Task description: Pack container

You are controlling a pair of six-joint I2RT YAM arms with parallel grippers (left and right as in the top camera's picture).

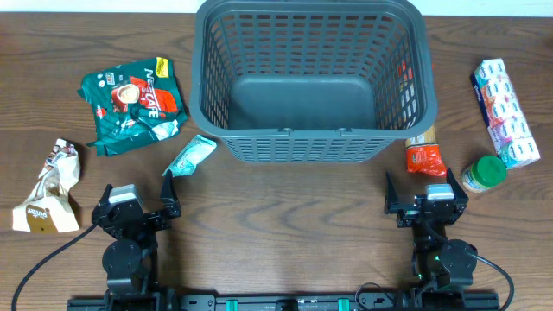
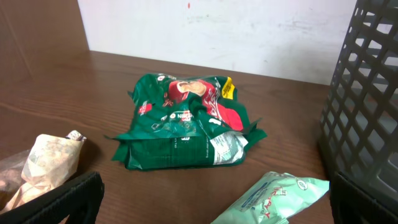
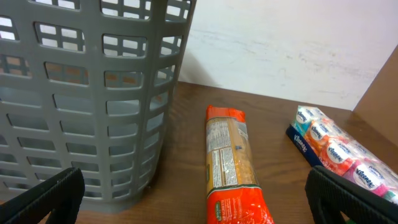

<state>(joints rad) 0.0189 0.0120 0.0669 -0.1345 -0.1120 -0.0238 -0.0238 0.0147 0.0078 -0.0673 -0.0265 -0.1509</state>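
Note:
The dark grey slotted container (image 1: 311,138) stands at the table's back middle, with nothing inside; its wall shows in the right wrist view (image 3: 81,124) and the left wrist view (image 2: 367,106). A green Nescafe bag (image 1: 134,102) (image 2: 186,121) lies left of it. A pale green packet (image 1: 190,155) (image 2: 280,196) lies by its front left corner. An orange-red packet (image 1: 423,154) (image 3: 233,168) lies by its front right corner. My left gripper (image 1: 138,206) (image 2: 211,211) is open, just short of the pale green packet. My right gripper (image 1: 426,200) (image 3: 199,208) is open, just short of the orange-red packet.
A crumpled beige bag (image 1: 52,190) (image 2: 43,165) lies at the far left. A tissue multipack (image 1: 505,112) (image 3: 339,152) and a green-lidded jar (image 1: 484,173) sit at the right. A white wall stands behind the table.

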